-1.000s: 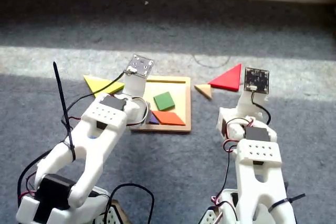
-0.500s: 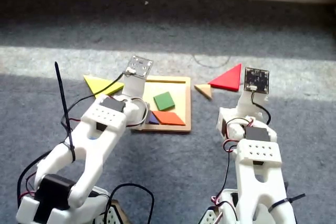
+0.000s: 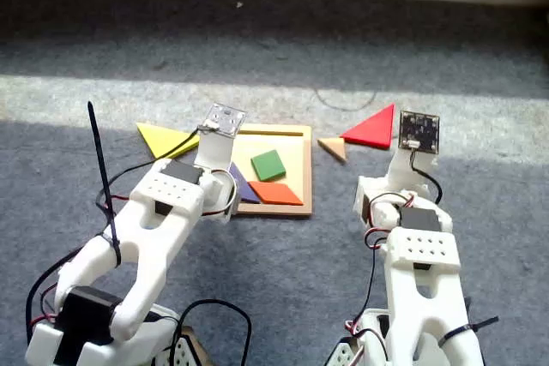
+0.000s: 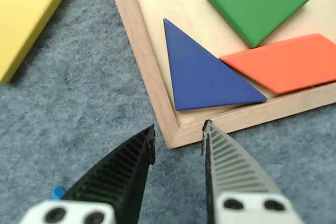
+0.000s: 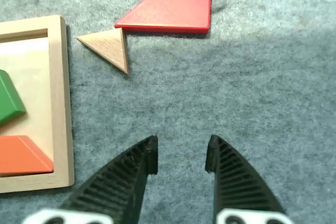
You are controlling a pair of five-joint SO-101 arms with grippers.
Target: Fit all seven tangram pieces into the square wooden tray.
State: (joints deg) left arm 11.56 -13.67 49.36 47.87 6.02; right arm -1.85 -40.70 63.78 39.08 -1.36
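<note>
- Grey carpet serves as the work surface, with a band of sunlight across its far half. The square wooden tray (image 3: 274, 129) lies between the two arms, nearer the left one.
- Pieces inside the tray: green square (image 3: 268, 165), loose and turned at an angle; orange parallelogram (image 3: 274, 193) along the near rim; blue triangle (image 4: 202, 77) in the near-left corner, touching the parallelogram.
- Pieces outside: yellow triangle (image 3: 163, 137) just left of the tray; small wood-coloured triangle (image 3: 333, 148) and red triangle (image 3: 373, 129) to its right, tips nearly touching.
- Left gripper (image 4: 178, 128): jaws partly apart and empty, poised over the tray's near-left corner rim, just beside the blue triangle.
- Right gripper (image 5: 182, 142): jaws partly apart and empty, above bare carpet, near the wood-coloured triangle.
- Risk: if you lower the left gripper here, a finger would likely land on the rim, shoving or tipping the tray and scattering the seated pieces.
- Risk: the outside pieces lie flat and thin on pile, so your fingers may dig into the carpet or skid a piece away rather than grip it.
- Risk: the angled green square probably blocks the space the big triangles need, so move it first.
- Hidden: the left arm covers the tray's left edge in the high view. The yellow and red triangles are cut off in the wrist views. You can count six pieces; where the seventh lies cannot be told.
</note>
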